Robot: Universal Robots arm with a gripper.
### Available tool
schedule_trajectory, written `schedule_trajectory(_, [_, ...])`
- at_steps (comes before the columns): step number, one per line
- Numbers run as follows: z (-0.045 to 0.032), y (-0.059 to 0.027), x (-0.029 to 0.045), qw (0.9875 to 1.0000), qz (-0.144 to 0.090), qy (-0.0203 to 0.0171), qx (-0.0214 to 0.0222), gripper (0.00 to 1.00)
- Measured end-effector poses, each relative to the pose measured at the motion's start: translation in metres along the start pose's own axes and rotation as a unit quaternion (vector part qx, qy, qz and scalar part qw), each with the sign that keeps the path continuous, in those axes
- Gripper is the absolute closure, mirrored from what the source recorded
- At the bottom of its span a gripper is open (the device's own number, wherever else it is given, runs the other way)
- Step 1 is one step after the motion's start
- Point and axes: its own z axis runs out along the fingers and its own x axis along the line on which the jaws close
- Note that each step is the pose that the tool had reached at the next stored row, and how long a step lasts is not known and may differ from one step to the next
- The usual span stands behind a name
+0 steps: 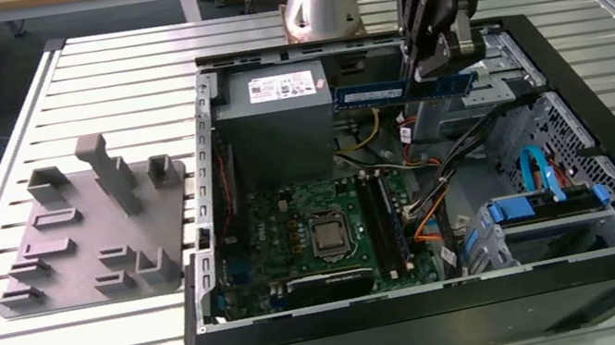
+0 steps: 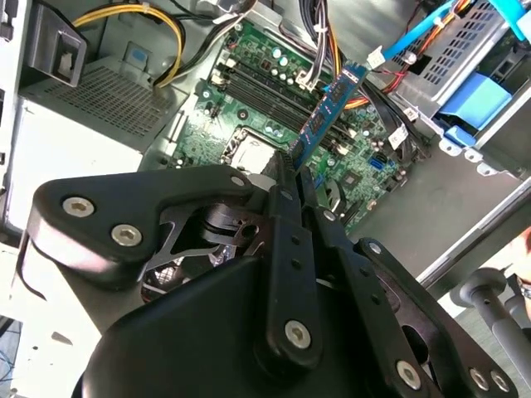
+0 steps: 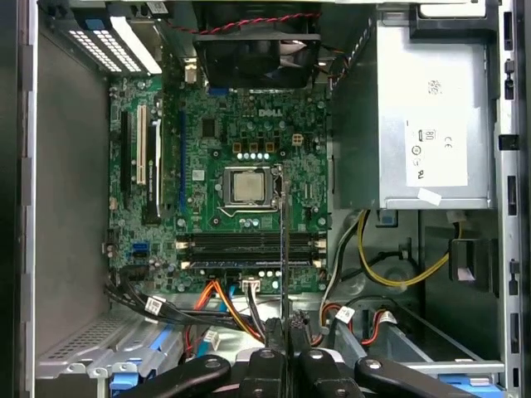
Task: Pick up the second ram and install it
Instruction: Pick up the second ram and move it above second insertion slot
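The second ram (image 1: 384, 92), a slim blue stick with a white sticker, hangs level in the air over the back of the open computer case (image 1: 593, 87). My gripper (image 1: 444, 67) is shut on the stick near its middle. In both wrist views the stick runs out from between the black fingers: a blue strip (image 2: 333, 104) in the second wrist view, a thin dark edge (image 3: 284, 240) in the first. Below it lies the green motherboard (image 1: 290, 218) with its long black memory slots (image 3: 241, 245). The stick is well above the slots and not touching them.
A grey power supply (image 1: 269, 94) fills the case's back corner. The processor socket (image 1: 329, 236) sits mid-board. Orange, yellow and black cables (image 1: 434, 179) run beside the slots. Blue drive caddies (image 1: 538, 204) stand on the exterior view's right. On the left, a grey fixture block (image 1: 93, 236) rests on the slatted table.
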Motion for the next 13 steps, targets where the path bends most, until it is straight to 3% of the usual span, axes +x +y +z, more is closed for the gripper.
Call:
schedule_trajectory(4, [0.0027,0.0024,0.0058,1.0000,0.000,-0.0025,0.0000,0.86])
schedule_trajectory(13, [0.0159,0.0042,0.0096,1.0000,0.000,-0.0024,-0.0001,0.86])
